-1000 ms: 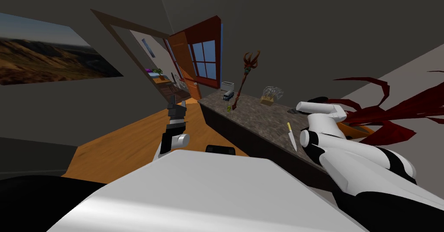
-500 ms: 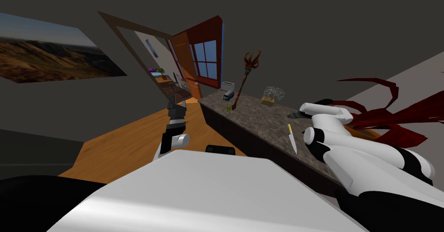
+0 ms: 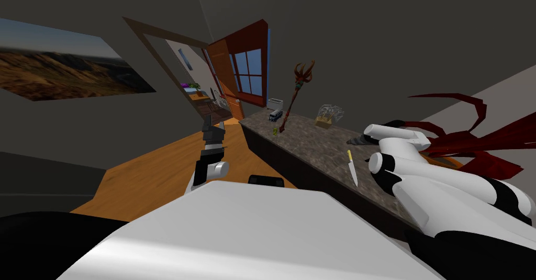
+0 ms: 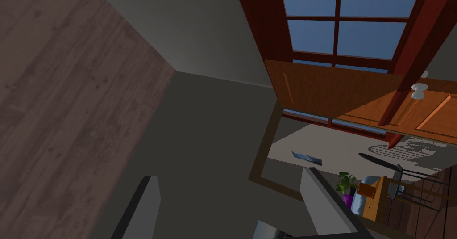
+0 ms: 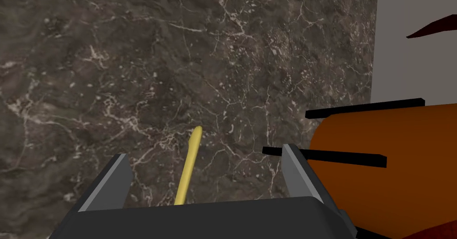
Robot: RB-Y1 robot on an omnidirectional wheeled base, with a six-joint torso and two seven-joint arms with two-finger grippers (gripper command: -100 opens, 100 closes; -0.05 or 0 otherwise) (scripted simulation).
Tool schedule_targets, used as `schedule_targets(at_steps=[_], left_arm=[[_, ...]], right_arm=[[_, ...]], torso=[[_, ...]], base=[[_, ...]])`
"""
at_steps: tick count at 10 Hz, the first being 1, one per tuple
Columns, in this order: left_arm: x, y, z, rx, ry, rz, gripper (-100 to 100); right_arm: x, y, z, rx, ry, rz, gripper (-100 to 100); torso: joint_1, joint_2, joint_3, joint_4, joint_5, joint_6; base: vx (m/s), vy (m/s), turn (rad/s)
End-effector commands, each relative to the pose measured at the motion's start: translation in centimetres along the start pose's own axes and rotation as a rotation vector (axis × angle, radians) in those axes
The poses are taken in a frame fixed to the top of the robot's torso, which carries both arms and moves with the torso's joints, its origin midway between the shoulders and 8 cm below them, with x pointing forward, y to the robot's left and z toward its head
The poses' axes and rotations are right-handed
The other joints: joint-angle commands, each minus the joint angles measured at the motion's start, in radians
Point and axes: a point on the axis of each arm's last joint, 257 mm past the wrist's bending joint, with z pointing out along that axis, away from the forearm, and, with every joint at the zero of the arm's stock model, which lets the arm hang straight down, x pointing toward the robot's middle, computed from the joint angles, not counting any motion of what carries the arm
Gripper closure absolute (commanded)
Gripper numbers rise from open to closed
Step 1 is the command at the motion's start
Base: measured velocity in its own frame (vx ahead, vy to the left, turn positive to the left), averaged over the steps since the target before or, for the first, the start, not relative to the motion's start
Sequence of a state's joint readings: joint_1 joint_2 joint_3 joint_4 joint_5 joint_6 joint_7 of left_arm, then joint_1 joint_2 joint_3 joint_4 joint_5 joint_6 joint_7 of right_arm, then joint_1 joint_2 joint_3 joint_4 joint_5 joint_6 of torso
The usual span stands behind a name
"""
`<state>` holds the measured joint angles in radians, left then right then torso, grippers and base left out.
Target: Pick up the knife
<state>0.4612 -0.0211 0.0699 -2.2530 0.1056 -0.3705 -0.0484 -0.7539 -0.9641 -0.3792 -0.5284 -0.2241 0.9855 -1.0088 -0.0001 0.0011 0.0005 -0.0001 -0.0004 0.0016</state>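
The knife (image 3: 352, 168), with a yellow handle and a pale blade, lies flat on the dark marbled counter (image 3: 309, 143) near its front edge. In the right wrist view its yellow handle (image 5: 188, 166) runs up between my right gripper's (image 5: 205, 178) two open fingers, which hang above the stone; the blade is hidden behind the gripper's body. My right forearm reaches over the counter just right of the knife. My left gripper (image 3: 211, 126) is raised over the wooden floor, left of the counter, with its fingers (image 4: 317, 203) open and nothing between them.
An orange pot (image 5: 392, 160) with dark red leaves (image 3: 471, 135) stands close to the right gripper's side. Farther along the counter are a red staff-like ornament (image 3: 294, 96), a clear glass piece (image 3: 328, 114), a toy bus (image 3: 275, 115) and a toaster (image 3: 274, 103). An open door (image 3: 225, 80) lies beyond.
My right arm has drifted slightly right and down over the counter, staying beside the knife. The head view has shifted a little. The knife and the left arm stay put.
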Motion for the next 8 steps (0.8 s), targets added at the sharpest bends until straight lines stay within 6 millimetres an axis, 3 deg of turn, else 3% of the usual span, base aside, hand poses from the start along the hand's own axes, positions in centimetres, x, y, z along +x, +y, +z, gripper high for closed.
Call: schedule_targets(at_steps=[1,2,3,6,7,8], left_arm=[[0.0,0.0,0.0,0.000,0.000,0.000,0],[0.0,0.0,0.0,0.000,0.000,0.000,0],[0.0,0.0,0.0,0.000,0.000,0.000,0],[0.0,0.0,0.0,0.000,0.000,0.000,0],[0.0,0.0,0.0,0.000,0.000,0.000,0],[0.0,0.0,0.0,0.000,0.000,0.000,0]], right_arm=[[-1.0,-0.3,0.5,0.010,-0.022,0.004,-100],[-2.9,-1.1,0.6,0.059,-0.078,0.074,-100],[-3.5,-1.4,0.9,0.065,-0.092,0.077,-100],[-3.5,-1.4,0.9,0.065,-0.092,0.077,-100],[-5.8,-2.5,1.0,0.116,-0.159,0.145,-100],[-3.8,-1.3,0.3,0.086,-0.110,0.128,-100]], torso=[[0.000,0.000,0.000,0.000,0.000,0.000],[0.000,0.000,0.000,0.000,0.000,0.000],[-0.002,0.000,0.000,0.000,0.000,0.000],[-0.002,0.000,0.000,0.000,0.000,0.000],[0.000,0.000,0.000,0.000,0.000,0.000],[-0.002,0.000,0.000,0.000,0.000,0.000]], base=[[0.001,0.008,-0.001],[-0.008,-0.035,0.073],[-0.003,-0.064,0.050],[0.001,-0.014,-0.006],[0.002,-0.032,0.059],[0.003,-0.055,0.046]])
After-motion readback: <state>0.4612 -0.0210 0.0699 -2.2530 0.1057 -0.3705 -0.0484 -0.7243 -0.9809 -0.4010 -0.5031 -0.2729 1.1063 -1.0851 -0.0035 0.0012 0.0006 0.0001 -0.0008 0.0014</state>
